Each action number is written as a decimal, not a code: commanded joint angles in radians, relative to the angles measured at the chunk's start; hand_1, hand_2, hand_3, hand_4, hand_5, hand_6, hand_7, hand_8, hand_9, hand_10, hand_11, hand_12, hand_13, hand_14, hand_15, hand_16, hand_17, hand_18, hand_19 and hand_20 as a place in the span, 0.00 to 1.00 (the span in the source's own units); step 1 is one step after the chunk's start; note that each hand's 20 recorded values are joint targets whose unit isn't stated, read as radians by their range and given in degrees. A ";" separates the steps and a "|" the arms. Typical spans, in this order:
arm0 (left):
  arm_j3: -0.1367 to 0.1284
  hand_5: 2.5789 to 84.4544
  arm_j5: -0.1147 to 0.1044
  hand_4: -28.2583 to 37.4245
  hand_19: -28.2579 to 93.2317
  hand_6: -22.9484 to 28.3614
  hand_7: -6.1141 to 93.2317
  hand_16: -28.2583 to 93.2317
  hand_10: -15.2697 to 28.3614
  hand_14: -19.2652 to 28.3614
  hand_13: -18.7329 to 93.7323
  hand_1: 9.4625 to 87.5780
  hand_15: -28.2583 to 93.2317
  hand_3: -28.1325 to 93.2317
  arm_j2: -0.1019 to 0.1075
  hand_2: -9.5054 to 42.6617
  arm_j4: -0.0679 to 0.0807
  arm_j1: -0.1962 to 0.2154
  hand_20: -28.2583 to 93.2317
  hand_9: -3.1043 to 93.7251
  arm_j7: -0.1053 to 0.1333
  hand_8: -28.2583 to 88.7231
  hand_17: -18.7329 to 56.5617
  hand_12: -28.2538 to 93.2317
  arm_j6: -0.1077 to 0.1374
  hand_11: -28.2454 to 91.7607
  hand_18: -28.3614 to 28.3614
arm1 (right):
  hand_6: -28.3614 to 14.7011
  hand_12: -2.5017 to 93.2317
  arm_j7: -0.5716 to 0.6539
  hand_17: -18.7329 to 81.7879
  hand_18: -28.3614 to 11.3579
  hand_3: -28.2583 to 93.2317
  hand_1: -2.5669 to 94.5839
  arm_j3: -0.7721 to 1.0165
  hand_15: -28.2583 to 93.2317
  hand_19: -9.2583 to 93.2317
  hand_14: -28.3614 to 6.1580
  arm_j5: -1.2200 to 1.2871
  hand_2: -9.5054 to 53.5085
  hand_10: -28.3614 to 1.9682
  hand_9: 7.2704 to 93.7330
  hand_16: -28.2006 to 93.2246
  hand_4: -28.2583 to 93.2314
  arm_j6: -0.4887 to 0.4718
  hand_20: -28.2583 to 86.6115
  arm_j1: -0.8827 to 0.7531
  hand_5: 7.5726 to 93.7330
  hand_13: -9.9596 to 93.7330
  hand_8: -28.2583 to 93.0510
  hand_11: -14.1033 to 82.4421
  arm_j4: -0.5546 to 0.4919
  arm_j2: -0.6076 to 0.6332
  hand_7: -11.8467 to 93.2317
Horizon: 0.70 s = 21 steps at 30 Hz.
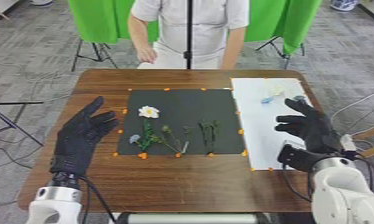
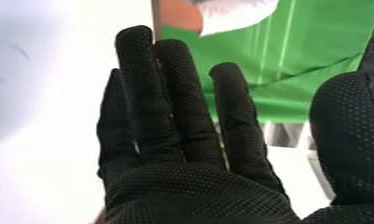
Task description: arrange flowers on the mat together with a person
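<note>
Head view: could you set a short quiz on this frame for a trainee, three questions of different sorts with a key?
1. True or false: the large white flower lies on the dark mat.
2. Multiple choice: seen in the head view, where is the left hand?
a) right of the dark mat
b) left of the dark mat
c) on the white flower
3. Fill in the missing colour: in the head view, the right hand overlaps the edge of the ____ sheet.

Key: 1 true; 2 b; 3 white
</note>
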 commanded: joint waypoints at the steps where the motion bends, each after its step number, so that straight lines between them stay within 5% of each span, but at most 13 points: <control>1: 0.002 0.44 -0.009 0.08 0.69 0.62 0.14 0.17 0.83 0.97 0.42 0.18 0.70 0.87 0.011 0.31 -0.004 0.009 0.44 0.45 0.016 0.18 0.18 0.34 0.015 0.46 0.94 | 0.62 0.18 0.204 0.30 0.18 0.82 0.25 -0.064 0.68 0.62 0.31 -0.258 0.22 0.34 0.62 0.32 0.02 0.171 0.43 0.145 0.47 0.63 0.12 0.41 0.048 0.110 0.26; 9: 0.008 0.44 -0.014 0.08 0.69 0.62 0.14 0.17 0.82 0.98 0.42 0.18 0.70 0.87 0.021 0.31 -0.005 0.004 0.44 0.45 0.025 0.18 0.18 0.34 0.022 0.46 0.94 | 0.61 0.18 0.554 0.32 0.15 0.82 0.28 -0.157 0.72 0.67 0.34 -0.638 0.20 0.32 0.65 0.32 0.03 0.122 0.42 0.309 0.47 0.66 0.12 0.42 0.170 0.208 0.25; 21: 0.003 0.44 -0.013 0.08 0.69 0.62 0.14 0.17 0.83 0.97 0.42 0.18 0.70 0.87 0.018 0.31 -0.009 0.005 0.44 0.45 0.029 0.18 0.18 0.34 0.024 0.46 0.94 | 0.59 0.18 0.741 0.36 0.08 0.80 0.32 -0.270 0.73 0.73 0.33 -0.838 0.17 0.29 0.69 0.31 0.05 -0.148 0.40 0.462 0.45 0.72 0.13 0.42 0.342 0.258 0.22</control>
